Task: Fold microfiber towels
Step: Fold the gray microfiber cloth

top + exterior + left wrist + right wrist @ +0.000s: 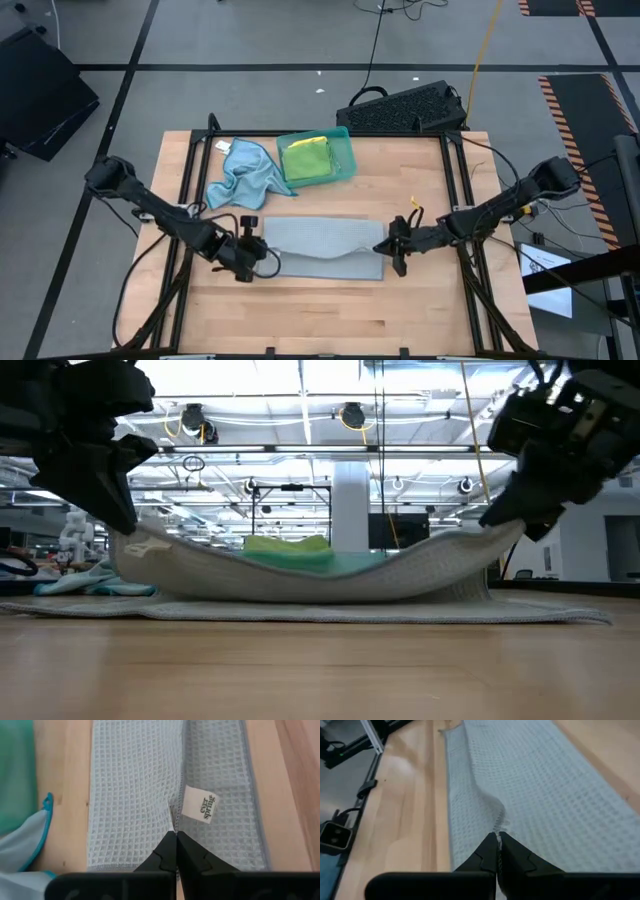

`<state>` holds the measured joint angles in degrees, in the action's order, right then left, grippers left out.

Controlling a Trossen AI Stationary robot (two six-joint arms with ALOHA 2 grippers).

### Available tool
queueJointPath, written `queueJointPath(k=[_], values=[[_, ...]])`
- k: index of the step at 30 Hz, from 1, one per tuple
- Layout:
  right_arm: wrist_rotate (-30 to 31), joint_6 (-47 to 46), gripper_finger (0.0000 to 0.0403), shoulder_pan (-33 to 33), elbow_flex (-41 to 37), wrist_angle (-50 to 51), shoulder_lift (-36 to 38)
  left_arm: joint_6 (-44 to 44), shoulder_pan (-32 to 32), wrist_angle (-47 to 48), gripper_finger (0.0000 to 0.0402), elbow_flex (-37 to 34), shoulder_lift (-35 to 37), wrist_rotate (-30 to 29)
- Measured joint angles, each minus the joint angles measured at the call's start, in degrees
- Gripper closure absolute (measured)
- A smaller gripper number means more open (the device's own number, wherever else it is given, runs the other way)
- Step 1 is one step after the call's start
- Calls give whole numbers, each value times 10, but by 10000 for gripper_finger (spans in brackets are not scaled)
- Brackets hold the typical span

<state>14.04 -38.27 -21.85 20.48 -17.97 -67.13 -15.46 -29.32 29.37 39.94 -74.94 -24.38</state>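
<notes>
A grey waffle-weave microfiber towel (320, 250) lies across the table's middle as a long strip. Its lower layer is flat on the wood, and its upper layer (330, 575) is raised at both ends and sags between them. My left gripper (250, 255) is shut on the towel's left end, and my right gripper (397, 248) is shut on its right end. A light blue towel (245, 172) lies crumpled at the far left. A green towel (308, 158) lies in the teal tray (345, 140). My left gripper pinches the hemmed edge of the upper layer (172, 822) between its two fingertips, beside the white label (200, 806). The fingers slant down from the left. That end is lifted off the lower layer. My right gripper pinches the upper layer's edge (499, 826) at the towel's right end between its fingertips, and the cloth puckers there. The fingers slant down from the right. This end (500, 532) is raised, and the cloth sags toward the middle.
The teal tray stands at the far middle of the table, with the light blue towel to its left. A black wedge-shaped case sits beyond the table's far edge. Bare wood (330, 320) stretches between the grey towel and the near edge.
</notes>
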Motion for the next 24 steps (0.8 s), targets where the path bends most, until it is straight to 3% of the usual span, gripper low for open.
queueJointPath(k=[10, 17, 24], values=[[21, -12, 399, -23, -34, -111, -53, -48, -12, 0, 397, 0, -16, -11], [-48, -36, 399, -23, -34, -161, -122, -75, -9, -16, 394, 0, -37, 6], [-77, -70, 398, -25, -34, -204, -190, -77, -9, -27, 394, 0, -62, 23]])
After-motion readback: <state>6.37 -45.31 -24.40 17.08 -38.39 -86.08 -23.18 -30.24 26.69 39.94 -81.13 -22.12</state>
